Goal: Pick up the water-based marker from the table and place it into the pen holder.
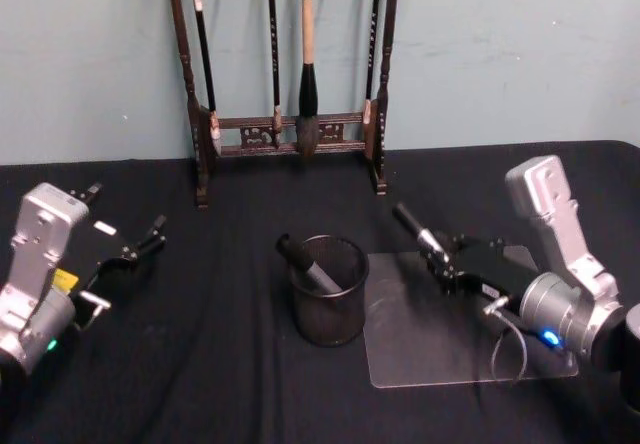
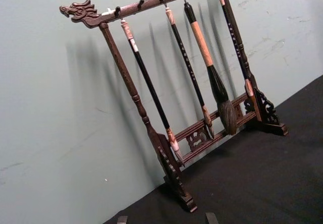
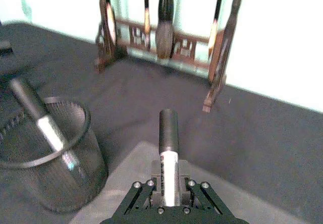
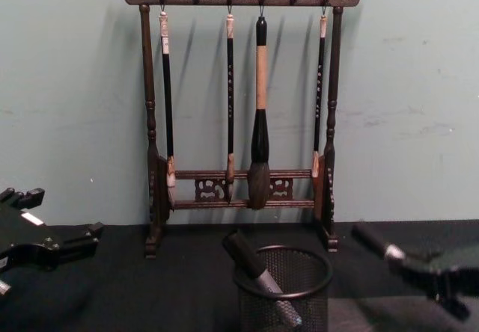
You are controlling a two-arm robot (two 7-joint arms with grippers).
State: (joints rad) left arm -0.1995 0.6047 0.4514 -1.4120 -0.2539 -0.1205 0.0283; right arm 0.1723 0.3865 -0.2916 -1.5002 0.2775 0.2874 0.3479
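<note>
- Right gripper (image 1: 440,254): jaws closed round the water-based marker (image 1: 415,226), gripping its lower barrel. The dark cap end sticks out ahead of the fingers and tilts up toward the table's far edge.
- Right wrist view confirms it: the marker (image 3: 168,133) sits centred in the right gripper (image 3: 169,193), pinched from both sides.
- Chest view: right gripper (image 4: 426,268) and marker (image 4: 374,244) hang clear of the cloth, with the cap at about the height of the holder's rim. I judge the pick done.
- Position: above the far edge of the clear mat (image 1: 450,344), on the table's right half. It is to the right of the pen holder (image 1: 335,319), near it but apart, not over its mouth.
- Pen holder: upright near the middle of the table (image 1: 200,364), just off the mat's left edge. One other marker (image 1: 310,267) already leans inside, cap up toward the left rim, with open room beside it.
- Brush rack (image 1: 200,154): along the table's far edge, behind the holder and well apart from it.
- Left gripper (image 1: 122,214): parked by the table's left edge, fingers spread, holding nothing.
- Left to do, by my reading: carry the marker across over the holder's mouth, bring it more upright, lower it in, let go.
- Watch: the leaning marker could catch the incoming one.
</note>
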